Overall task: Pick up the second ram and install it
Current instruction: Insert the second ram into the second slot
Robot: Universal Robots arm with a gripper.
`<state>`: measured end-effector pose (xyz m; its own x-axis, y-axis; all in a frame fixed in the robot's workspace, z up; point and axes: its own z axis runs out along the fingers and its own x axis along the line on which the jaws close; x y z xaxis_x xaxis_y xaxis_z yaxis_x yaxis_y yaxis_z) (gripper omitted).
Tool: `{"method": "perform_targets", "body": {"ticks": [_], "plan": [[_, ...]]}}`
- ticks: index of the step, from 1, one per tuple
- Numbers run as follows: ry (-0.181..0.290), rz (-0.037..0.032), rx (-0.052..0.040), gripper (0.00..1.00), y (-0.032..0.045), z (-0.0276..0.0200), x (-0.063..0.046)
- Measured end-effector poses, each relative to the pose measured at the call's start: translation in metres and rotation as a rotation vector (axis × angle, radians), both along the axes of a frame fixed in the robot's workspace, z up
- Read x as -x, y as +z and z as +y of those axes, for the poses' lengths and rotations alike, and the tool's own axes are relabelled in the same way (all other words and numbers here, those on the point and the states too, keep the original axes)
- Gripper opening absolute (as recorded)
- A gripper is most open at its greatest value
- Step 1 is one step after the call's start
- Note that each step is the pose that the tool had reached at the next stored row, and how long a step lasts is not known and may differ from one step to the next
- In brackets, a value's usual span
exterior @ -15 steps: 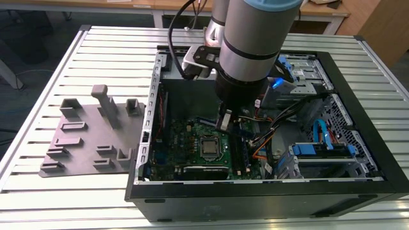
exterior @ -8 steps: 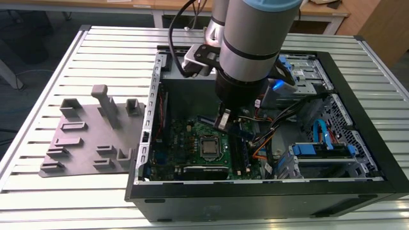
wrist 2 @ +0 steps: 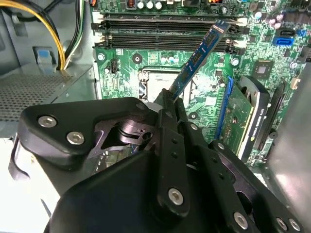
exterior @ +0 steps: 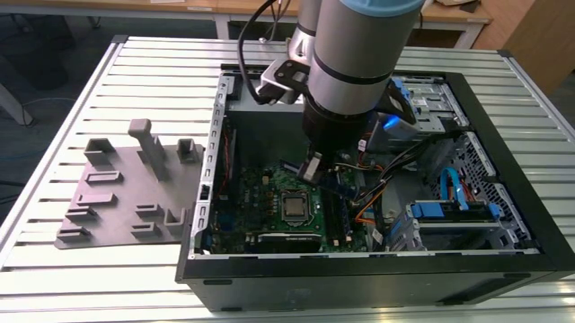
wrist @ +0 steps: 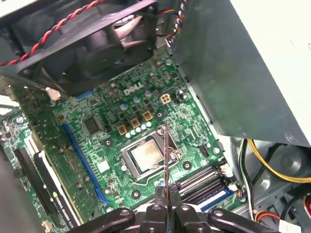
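Note:
My gripper (wrist 2: pixel 170 103) is shut on the second ram (wrist 2: pixel 199 53), a long dark blue stick that slants out from the fingertips over the green motherboard (wrist 2: pixel 252 58). Its far end hangs just short of the black memory slots (wrist 2: pixel 165 42), not seated in them. In the first wrist view the second ram (wrist: pixel 166 155) shows edge-on as a thin upright line above the gripper (wrist: pixel 166 196), in front of the square silver chip (wrist: pixel 146 158). In the exterior view the gripper (exterior: pixel 312 171) hangs inside the open computer case, over the motherboard (exterior: pixel 269 192).
The black case wall (exterior: pixel 359 276) surrounds the work area. A grey tray with upright posts (exterior: pixel 126 195) lies at the exterior view's left. A black fan (wrist: pixel 97 43), a grey metal box (wrist: pixel 243 63), yellow cables (wrist 2: pixel 63 34) and an upright expansion card (wrist 2: pixel 243 121) crowd the board.

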<state>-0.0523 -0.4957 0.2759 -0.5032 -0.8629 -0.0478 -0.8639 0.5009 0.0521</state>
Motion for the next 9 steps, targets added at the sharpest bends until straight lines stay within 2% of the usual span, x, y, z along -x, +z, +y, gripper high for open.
{"method": "perform_targets", "body": {"ticks": [9], "plan": [[-0.080, 0.0000, 0.0001, 0.11, -0.0001, 0.0000, 0.0000]]}}
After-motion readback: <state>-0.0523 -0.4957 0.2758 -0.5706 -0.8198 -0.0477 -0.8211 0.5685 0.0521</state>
